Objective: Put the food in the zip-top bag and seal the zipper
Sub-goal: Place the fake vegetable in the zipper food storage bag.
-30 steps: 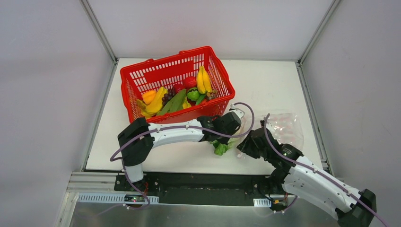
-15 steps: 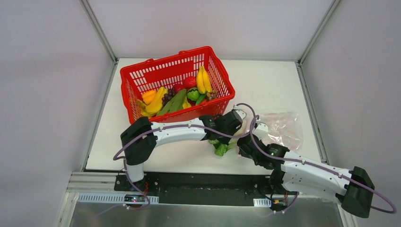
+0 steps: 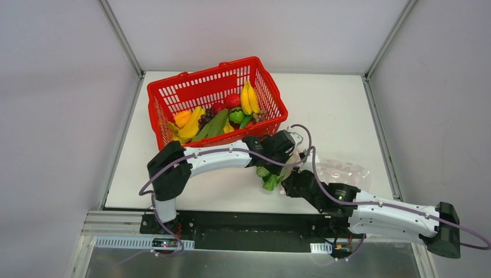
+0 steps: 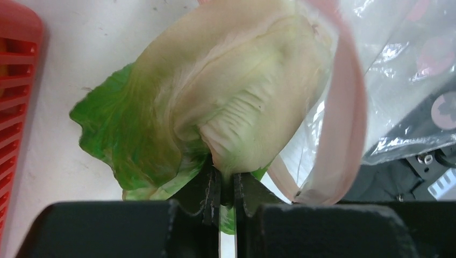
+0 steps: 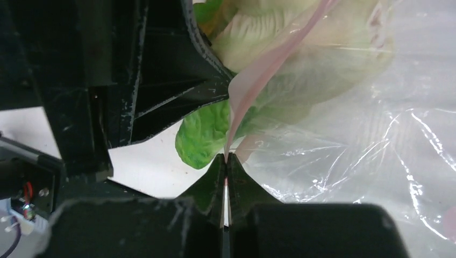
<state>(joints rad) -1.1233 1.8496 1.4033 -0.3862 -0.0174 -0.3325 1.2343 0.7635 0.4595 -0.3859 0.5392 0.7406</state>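
Near the front edge of the table (image 3: 330,104), just off the near right corner of the red basket (image 3: 173,87), holds the lettuce (image 4: 231,97) in the left gripper (image 4: 226,189), jaws pressed nearly together and pinching the leaf low down, where the pale ribbed base meets the green frill. Meets the right gripper (image 5: 226,169) close beside it, almost touching in the overhead view. Pinches the zipper (image 4: 347,107) with that right gripper, fingers flat together on the pink strip with no gap between them. Has that edge of the bag (image 3: 347,171) raised off the surface, with the strip curving up and around the pale end of the lettuce. Shows, from the right wrist, that pale end through the clear film, so partly within the mouth, and the green leafy end outside it, over bare tabletop. Cannot tell how far inside. Has the rest of the bag lying crumpled on the table to the right, faint pink spots on the plastic, alongside the right forearm. Elsewhere, well apart, only the basket's load: bananas (image 3: 249,97) toward the far right side, grapes (image 3: 205,119) and a red apple (image 3: 231,99) near the middle, plus yellow, orange and green pieces too jumbled to name.
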